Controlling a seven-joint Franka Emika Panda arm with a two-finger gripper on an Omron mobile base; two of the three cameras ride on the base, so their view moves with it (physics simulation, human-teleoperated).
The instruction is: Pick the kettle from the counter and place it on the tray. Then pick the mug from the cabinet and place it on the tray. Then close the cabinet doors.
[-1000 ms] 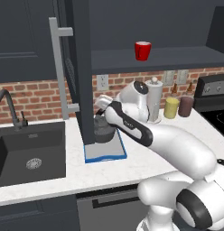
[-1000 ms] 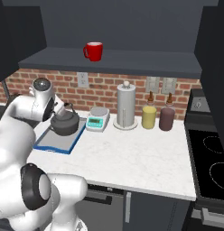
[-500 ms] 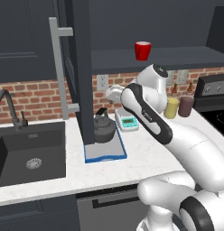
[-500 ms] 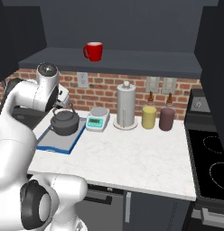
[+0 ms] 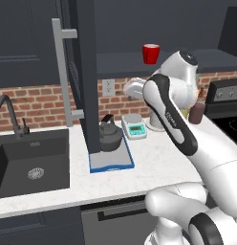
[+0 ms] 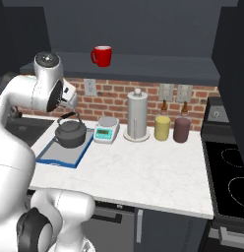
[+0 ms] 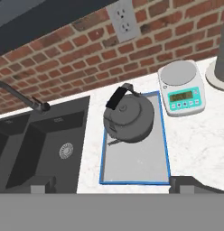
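In the left base view, the kettle (image 5: 110,136) is seen standing on the tray (image 5: 112,161), toward the tray's far end, with the tray lying flat on the white worktop (image 5: 154,158). The edge of an open cabinet door (image 5: 87,72) hangs in front of the tray's left part, its grey bar handle (image 5: 62,76) facing left. The red mug (image 5: 150,52) is set on the cabinet shelf (image 5: 187,61) above. A small scale (image 5: 134,126) is placed just right of the kettle, and a dark sink (image 5: 32,160) is sunk into the worktop to the left. The white arm is raised in front of the brick wall, with the hand up near the wall outlet, apart from the kettle.

In the right base view, the kettle (image 6: 71,133) is again found on the blue-rimmed tray (image 6: 62,154), the scale (image 6: 106,130) just beside it. A paper-towel roll (image 6: 137,115), a yellow jar (image 6: 162,128) and a maroon jar (image 6: 181,130) are lined up along the wall. The mug (image 6: 102,55) is seen on the shelf (image 6: 158,65), well above the tray. The hand is held above the kettle, not touching it.

In the hand view, the kettle (image 7: 128,117) and tray (image 7: 136,164) are looked down on from above, with the black handle arched over the lid. The gripper (image 7: 114,187) is spread wide, its two dark fingertips (image 7: 41,185) standing far apart at the bottom edge, with nothing held between them. The scale (image 7: 181,88) lies to the right of the tray and the sink (image 7: 41,144) to its left.
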